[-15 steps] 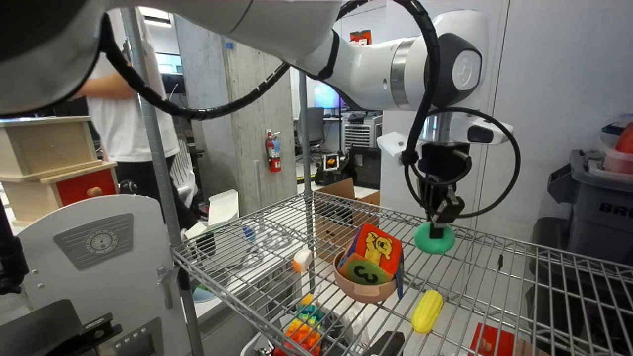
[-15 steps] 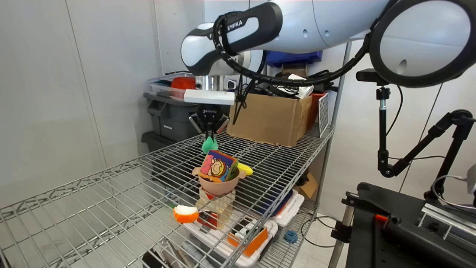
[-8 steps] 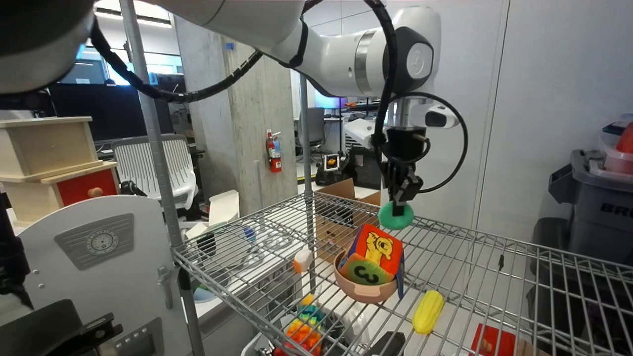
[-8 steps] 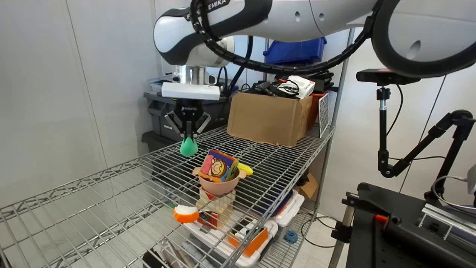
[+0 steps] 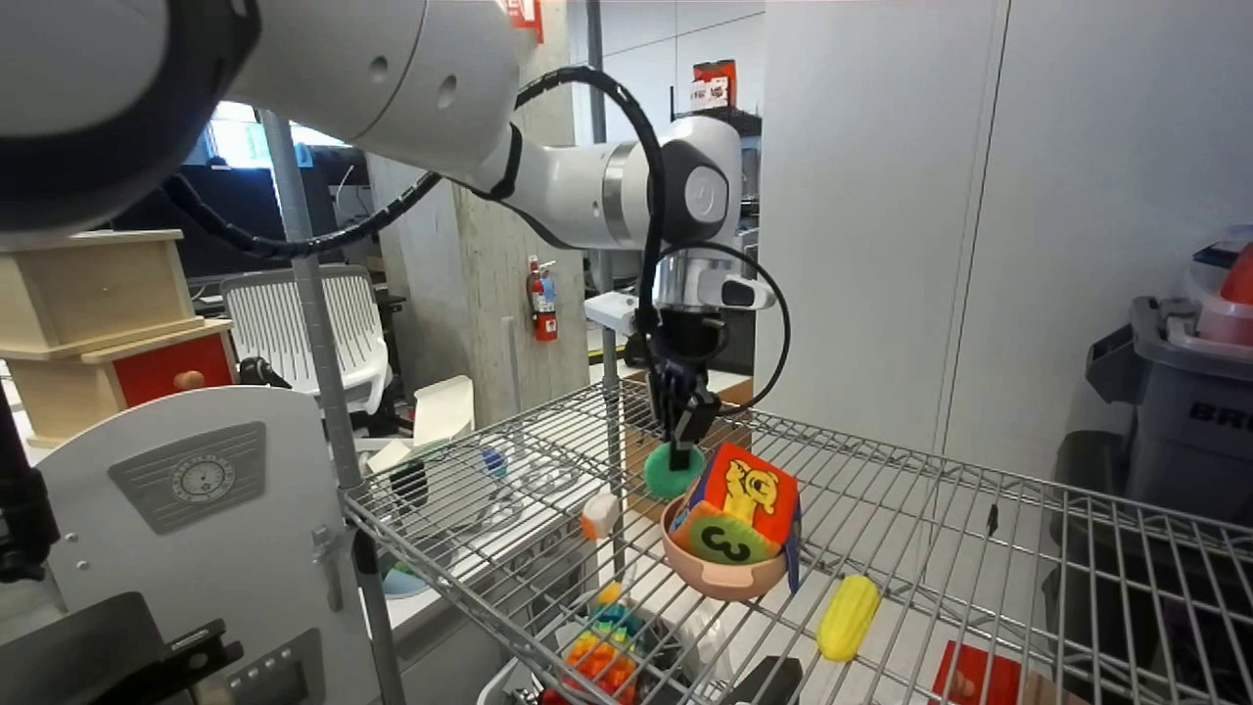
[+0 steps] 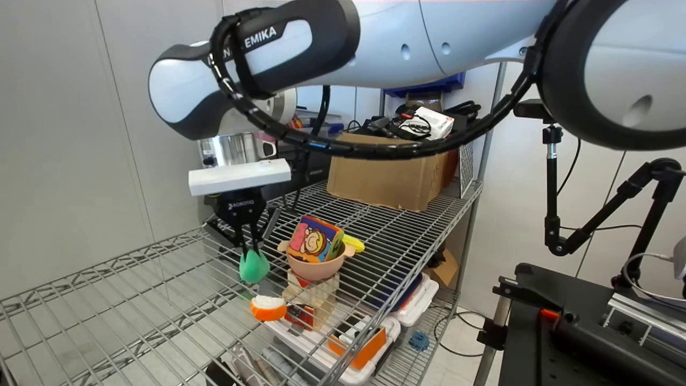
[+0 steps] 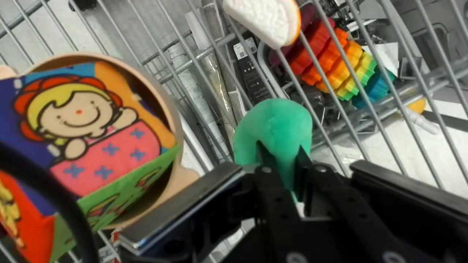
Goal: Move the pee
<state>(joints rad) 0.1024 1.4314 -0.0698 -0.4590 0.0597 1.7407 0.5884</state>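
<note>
The rounded green plastic-looking toy [image 6: 254, 269] has sunk to nine o'clock of the pinkish plastic-looking bowl [image 6: 315, 270] in an exterior view, pinched by the black gripper [image 7: 280, 152], lifted but unplaced.

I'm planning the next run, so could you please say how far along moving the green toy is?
Done: the grasp, since the gripper pinches the green toy in the wrist view. In hand: the move, apparently, with the toy held beside the bowl in both exterior views. Left: probably placing and releasing it, as the gripper has not yet let go.
</note>
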